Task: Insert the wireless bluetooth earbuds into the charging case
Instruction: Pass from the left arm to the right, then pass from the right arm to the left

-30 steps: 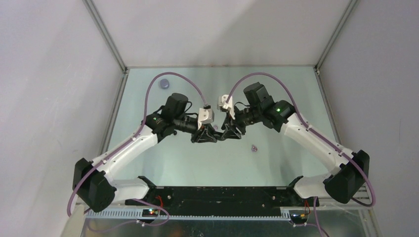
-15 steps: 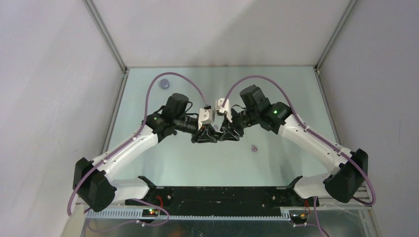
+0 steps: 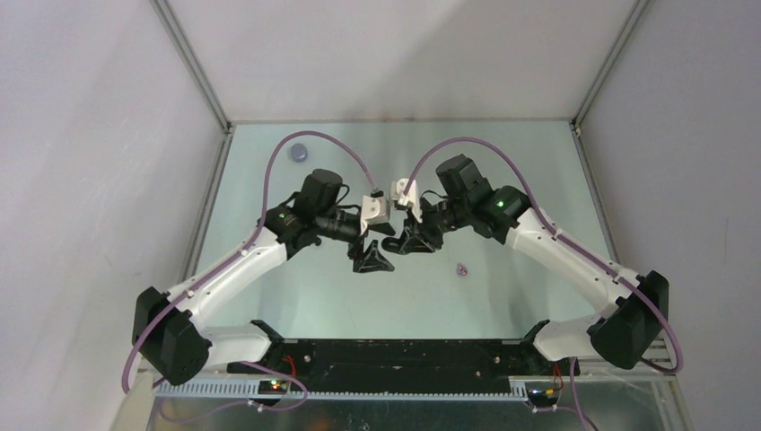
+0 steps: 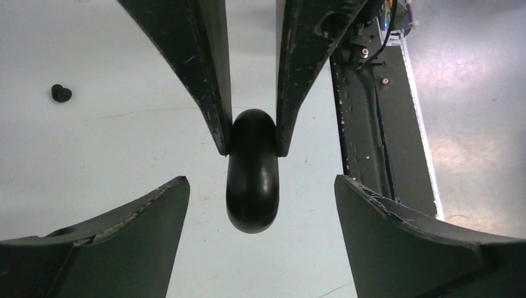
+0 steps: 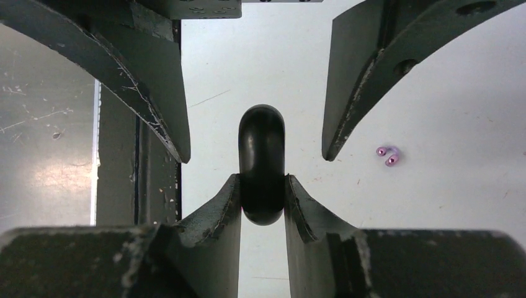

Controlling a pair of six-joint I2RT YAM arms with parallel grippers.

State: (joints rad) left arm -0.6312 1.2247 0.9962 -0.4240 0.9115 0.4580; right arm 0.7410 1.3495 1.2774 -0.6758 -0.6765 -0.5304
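Note:
The charging case (image 5: 262,155) is a glossy black rounded capsule, and my right gripper (image 5: 262,180) is shut on its near end. In the left wrist view the case (image 4: 251,186) hangs from those fingers between the fingers of my left gripper (image 4: 260,183), which stand wide open and apart from it. A tiny black earbud (image 4: 61,93) lies on the table to the left. A lilac earbud (image 5: 389,155) lies on the table right of the grippers, also seen from above (image 3: 462,268). From above, both grippers (image 3: 371,260) (image 3: 406,241) meet at the table's middle.
A small round grey-lilac object (image 3: 298,152) sits at the far left of the pale green table (image 3: 502,180). The black base rail (image 3: 404,355) runs along the near edge. White walls enclose the table on three sides.
My left gripper has opened and let go of the black case. The right gripper has closed further on the case.

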